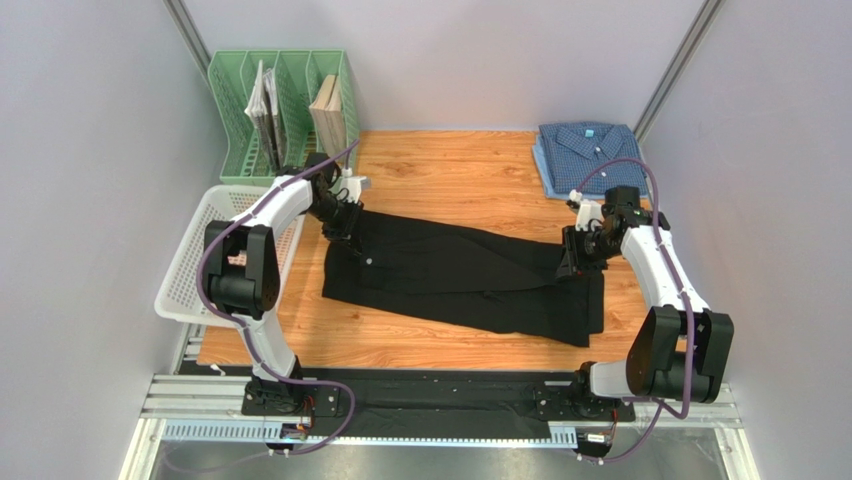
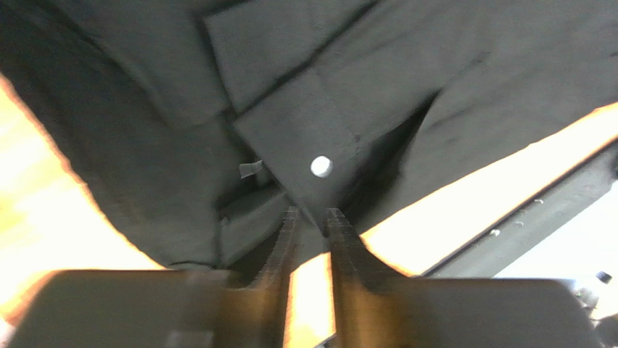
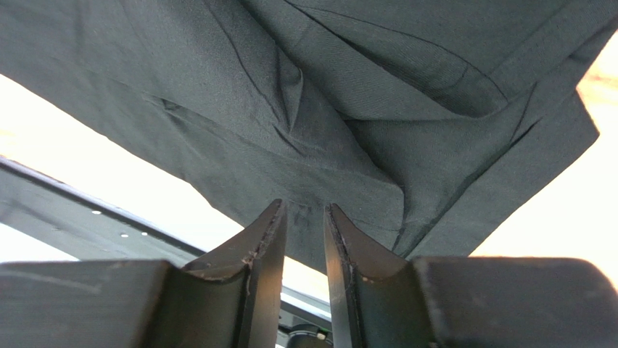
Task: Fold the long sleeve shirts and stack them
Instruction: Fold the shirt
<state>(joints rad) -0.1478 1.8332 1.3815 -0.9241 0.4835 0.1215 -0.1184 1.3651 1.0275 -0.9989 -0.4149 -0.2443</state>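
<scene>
The black shirt (image 1: 465,280) is lying stretched across the bench (image 1: 450,160), with the right fingers (image 3: 265,246) open above one end and the left fingers (image 2: 286,246) standing slightly apart by the cuff (image 2: 297,138), so a one-sided pull is risking dragging and wrinkling it.

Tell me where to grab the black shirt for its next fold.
Probably pinch the black shirt at both short ends at once, coming down from above at the outer edges. It lies flat as a long band left to right across the table, so the ends can meet.
</scene>
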